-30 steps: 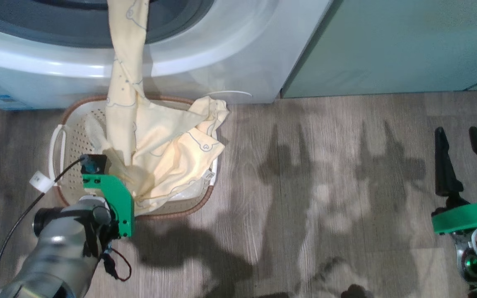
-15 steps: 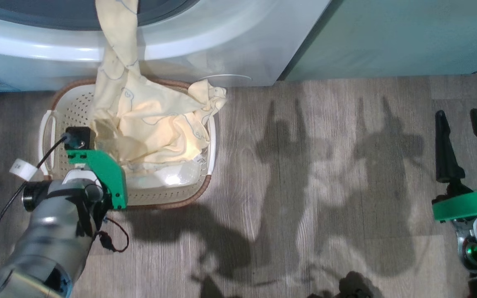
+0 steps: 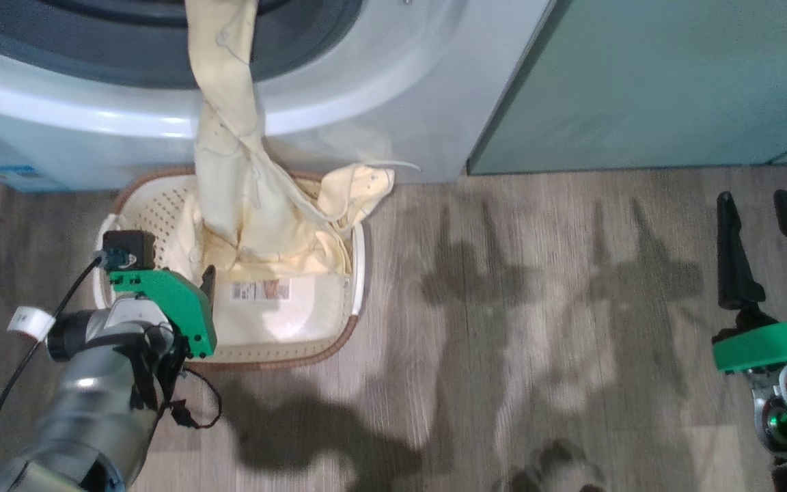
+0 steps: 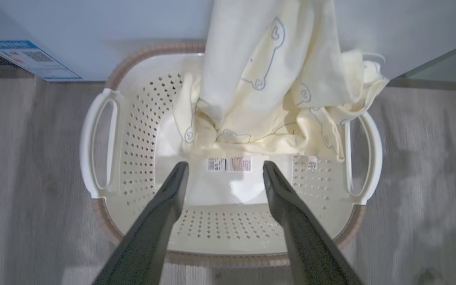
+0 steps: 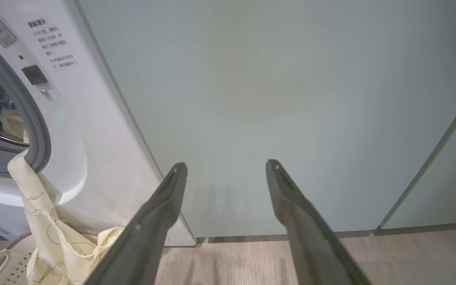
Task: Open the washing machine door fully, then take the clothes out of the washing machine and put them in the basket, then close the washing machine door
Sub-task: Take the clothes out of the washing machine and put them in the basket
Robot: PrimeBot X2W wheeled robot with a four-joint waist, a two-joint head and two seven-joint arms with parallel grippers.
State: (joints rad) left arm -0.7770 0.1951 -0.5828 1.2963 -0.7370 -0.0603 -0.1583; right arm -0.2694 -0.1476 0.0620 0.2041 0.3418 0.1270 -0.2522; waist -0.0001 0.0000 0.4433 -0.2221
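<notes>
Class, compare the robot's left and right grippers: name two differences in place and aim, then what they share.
The left gripper hangs above the basket; the right gripper is over wooden floor. The left gripper points at the clothes; the right gripper at a green cabinet. Both are open, holding nothing.

pale yellow clothes point(image 3: 226, 137) trail from the white washing machine point(image 3: 380, 96) drum down into the cream, brown-rimmed basket point(image 3: 284, 348) just below, one corner draped over its rim.
</notes>
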